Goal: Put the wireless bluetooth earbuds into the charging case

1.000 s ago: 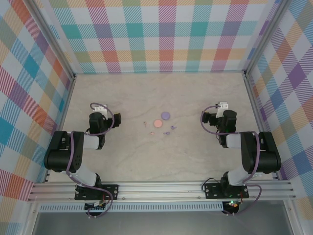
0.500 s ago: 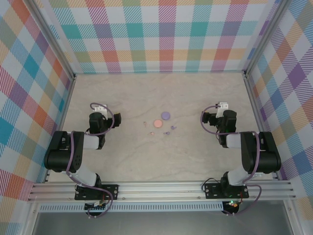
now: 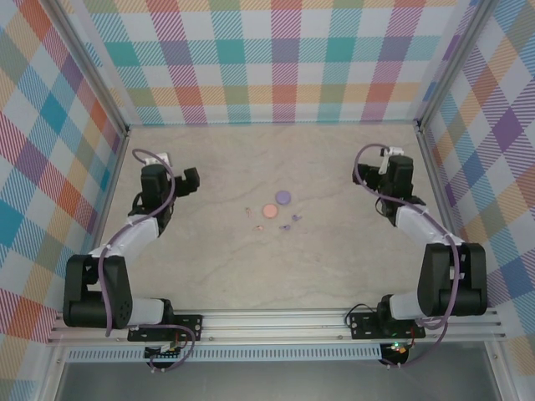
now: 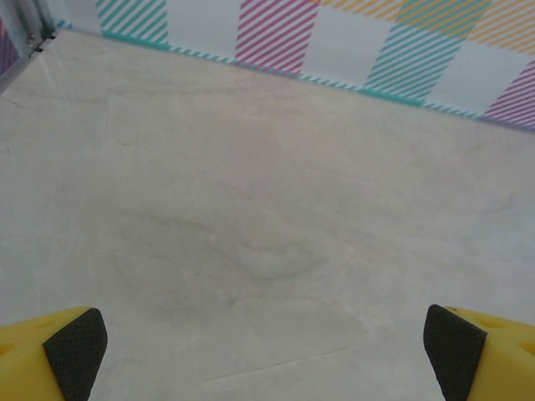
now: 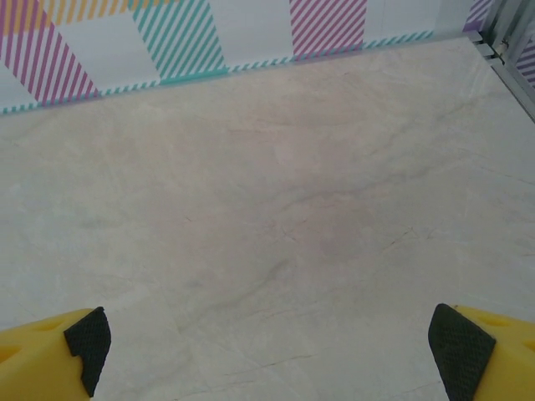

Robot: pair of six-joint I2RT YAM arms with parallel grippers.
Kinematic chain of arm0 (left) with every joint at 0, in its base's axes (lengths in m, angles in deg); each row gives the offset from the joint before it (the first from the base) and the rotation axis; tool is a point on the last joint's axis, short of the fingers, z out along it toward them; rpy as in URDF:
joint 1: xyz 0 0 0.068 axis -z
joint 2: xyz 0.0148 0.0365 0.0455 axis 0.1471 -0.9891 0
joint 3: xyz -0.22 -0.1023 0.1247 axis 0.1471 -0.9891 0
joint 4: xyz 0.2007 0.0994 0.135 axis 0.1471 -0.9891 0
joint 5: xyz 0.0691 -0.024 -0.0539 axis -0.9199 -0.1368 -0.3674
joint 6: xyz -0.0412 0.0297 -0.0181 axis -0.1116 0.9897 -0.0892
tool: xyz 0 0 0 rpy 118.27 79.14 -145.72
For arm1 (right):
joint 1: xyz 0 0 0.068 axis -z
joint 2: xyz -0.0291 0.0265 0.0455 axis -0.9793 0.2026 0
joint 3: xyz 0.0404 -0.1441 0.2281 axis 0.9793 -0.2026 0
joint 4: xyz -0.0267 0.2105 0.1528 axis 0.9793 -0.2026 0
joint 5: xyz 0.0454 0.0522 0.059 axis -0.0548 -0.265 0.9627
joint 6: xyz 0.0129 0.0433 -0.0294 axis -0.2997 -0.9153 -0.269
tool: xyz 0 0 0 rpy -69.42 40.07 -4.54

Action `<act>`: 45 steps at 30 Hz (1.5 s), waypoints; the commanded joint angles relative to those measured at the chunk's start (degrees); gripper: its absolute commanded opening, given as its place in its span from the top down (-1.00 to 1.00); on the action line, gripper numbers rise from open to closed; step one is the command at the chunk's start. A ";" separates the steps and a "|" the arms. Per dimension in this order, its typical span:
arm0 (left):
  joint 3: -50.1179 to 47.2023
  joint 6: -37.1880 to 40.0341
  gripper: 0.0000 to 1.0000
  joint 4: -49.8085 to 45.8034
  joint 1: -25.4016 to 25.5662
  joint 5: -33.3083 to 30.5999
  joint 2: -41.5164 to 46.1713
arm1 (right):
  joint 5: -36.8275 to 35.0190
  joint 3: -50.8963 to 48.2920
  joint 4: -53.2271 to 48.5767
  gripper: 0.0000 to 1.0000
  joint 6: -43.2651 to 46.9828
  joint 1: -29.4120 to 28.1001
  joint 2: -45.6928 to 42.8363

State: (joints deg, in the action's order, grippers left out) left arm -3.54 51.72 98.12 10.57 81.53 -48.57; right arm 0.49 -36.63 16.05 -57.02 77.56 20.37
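Currently left claw [image 4: 266,342] and right claw [image 5: 266,342] both gape wide, holding nothing. Earbuds [image 3: 285,226] lie loose on counter [image 3: 334,267] beside pink disc [image 3: 269,210] and lilac disc [image 3: 283,197].

2 pale pink earbuds [image 3: 248,210] lay loose L of pink disc [image 3: 269,210]; 2 lilac earbuds [image 3: 296,218] R of it; lilac disc [image 3: 283,197] just behind.

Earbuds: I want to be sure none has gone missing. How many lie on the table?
4. Pale pink earbud left of the pink disc; second pink earbud nearer the arms; two lilac earbuds nearer than the lilac disc. Tiny, so others may escape notice.
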 commanded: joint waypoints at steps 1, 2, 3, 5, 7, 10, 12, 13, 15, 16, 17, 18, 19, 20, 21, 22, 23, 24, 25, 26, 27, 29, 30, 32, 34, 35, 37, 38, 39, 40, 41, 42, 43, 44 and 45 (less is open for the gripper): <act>4.84 -5.32 -1.00 -18.59 0.18 7.57 0.45 | 5.57 4.91 -20.19 -1.00 -4.56 0.23 -0.07; 5.59 -5.71 -1.00 -20.39 0.18 9.81 0.33 | 8.19 5.73 -22.11 -1.00 -4.83 0.23 -0.07; 6.28 -6.10 -1.00 -22.33 0.22 12.23 0.24 | 11.82 6.30 -23.69 -1.00 -5.14 0.23 -0.20; 7.18 -7.02 -1.00 -25.02 0.35 16.91 0.35 | 18.36 6.78 -25.95 -1.00 -5.65 0.20 -0.50; 7.68 -9.23 -1.00 -26.53 0.72 21.45 0.37 | 25.17 6.78 -27.09 -1.00 -6.25 0.16 -0.53; 7.75 -12.84 -1.00 -26.54 2.21 27.09 -0.19 | 34.28 6.52 -27.43 -1.00 -7.48 -0.29 0.33; 7.47 -15.48 -0.93 -26.24 4.13 28.60 -0.97 | 36.31 7.14 -28.10 -1.00 -8.13 -1.87 1.48; 7.47 -16.65 -0.89 -25.98 5.40 28.65 -1.27 | 36.25 7.54 -28.69 -1.00 -8.22 -3.10 2.19; 6.93 -19.16 -0.85 -24.57 7.73 28.19 -1.74 | 35.52 8.72 -29.54 -0.95 -8.54 -5.80 3.81; 6.48 -20.70 -0.83 -23.27 9.09 28.27 -2.06 | 34.97 9.34 -29.76 -0.88 -8.75 -7.44 4.80; 6.05 -22.01 -0.82 -21.88 10.20 28.19 -2.43 | 34.81 10.07 -29.92 -0.81 -8.88 -8.69 5.91; 5.54 -23.41 -0.81 -20.45 11.58 28.12 -2.95 | 34.74 10.94 -30.11 -0.72 -9.06 -9.98 7.26; 5.25 -24.58 -0.75 -19.32 12.85 27.69 -3.62 | 34.71 11.91 -30.42 -0.61 -9.52 -11.16 8.80; 4.98 -25.67 -0.73 -18.54 13.92 26.91 -4.18 | 34.91 12.74 -30.51 -0.49 -10.08 -12.01 10.11; 4.73 -26.81 -0.68 -17.61 15.14 26.00 -5.02 | 35.70 13.54 -30.13 -0.36 -10.83 -12.80 11.74; 4.46 -27.89 -0.65 -16.49 16.32 25.45 -5.94 | 37.01 14.39 -29.54 -0.25 -11.52 -13.56 13.33; 4.31 -28.79 -0.62 -15.34 17.28 25.36 -6.78 | 38.15 15.17 -29.16 -0.15 -11.95 -14.26 14.82; 4.26 -29.53 -0.57 -13.90 18.40 25.61 -7.98 | 38.74 16.22 -29.00 -0.08 -12.27 -15.19 16.50; 4.35 -30.17 -0.53 -12.71 19.37 25.76 -9.15 | 38.62 17.37 -29.13 -0.06 -12.53 -16.31 17.89; 4.41 -30.59 -0.49 -11.91 20.11 25.78 -10.23 | 38.14 18.37 -29.34 -0.04 -12.76 -17.29 19.23; 4.66 -31.15 -0.44 -11.21 20.83 25.64 -11.60 | 37.77 19.49 -29.49 -0.02 -13.01 -18.34 20.59; 5.14 -32.03 -0.36 -9.93 21.72 25.90 -14.01 | 37.44 21.92 -30.15 0.07 -13.63 -20.05 23.44; 5.34 -32.58 -0.32 -9.26 22.00 26.18 -15.21 | 37.31 23.18 -30.61 0.11 -14.16 -20.71 24.94; 5.49 -33.15 -0.26 -7.90 22.49 26.39 -16.74 | 37.34 25.18 -30.91 0.21 -14.80 -21.83 27.43; 5.54 -33.39 -0.18 -7.24 22.99 25.80 -17.85 | 37.44 26.66 -30.64 0.33 -15.90 -22.49 29.45; 5.55 -33.43 -0.18 -6.97 23.11 25.52 -18.16 | 37.67 27.13 -30.24 0.35 -16.42 -22.62 30.22; 5.63 -33.71 -0.10 -6.03 23.23 25.84 -19.18 | 38.22 28.58 -30.37 0.38 -17.01 -23.12 32.13; 5.71 -33.91 -0.06 -5.38 23.37 26.11 -19.69 | 38.32 29.56 -30.96 0.40 -17.25 -23.39 33.26; 5.70 -34.24 -0.05 -4.76 23.39 26.16 -20.19 | 38.32 30.41 -31.33 0.41 -17.40 -23.65 34.37; 5.58 -34.50 -0.05 -4.15 23.46 26.02 -20.57 | 38.54 31.14 -31.34 0.42 -17.66 -24.00 35.32; 5.45 -34.77 0.01 -3.45 23.49 26.07 -20.88 | 38.75 31.79 -31.44 0.42 -17.90 -24.18 36.11; 5.49 -34.87 0.03 -2.96 23.55 26.24 -21.32 | 38.84 32.41 -31.58 0.43 -18.23 -24.43 36.91; 5.73 -34.87 0.04 -2.67 23.64 26.47 -21.71 | 38.85 32.98 -31.56 0.44 -18.51 -24.66 37.66; 5.89 -34.93 0.05 -2.66 23.73 26.36 -22.14 | 38.72 33.45 -31.57 0.44 -18.71 -24.71 38.24; 6.14 -34.96 0.06 -2.65 23.82 26.42 -22.61 | 38.76 33.88 -31.61 0.44 -19.04 -24.78 38.79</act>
State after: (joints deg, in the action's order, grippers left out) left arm 1.79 17.60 93.58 33.78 107.46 -69.78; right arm 37.78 -4.76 -14.20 -74.46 53.54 57.96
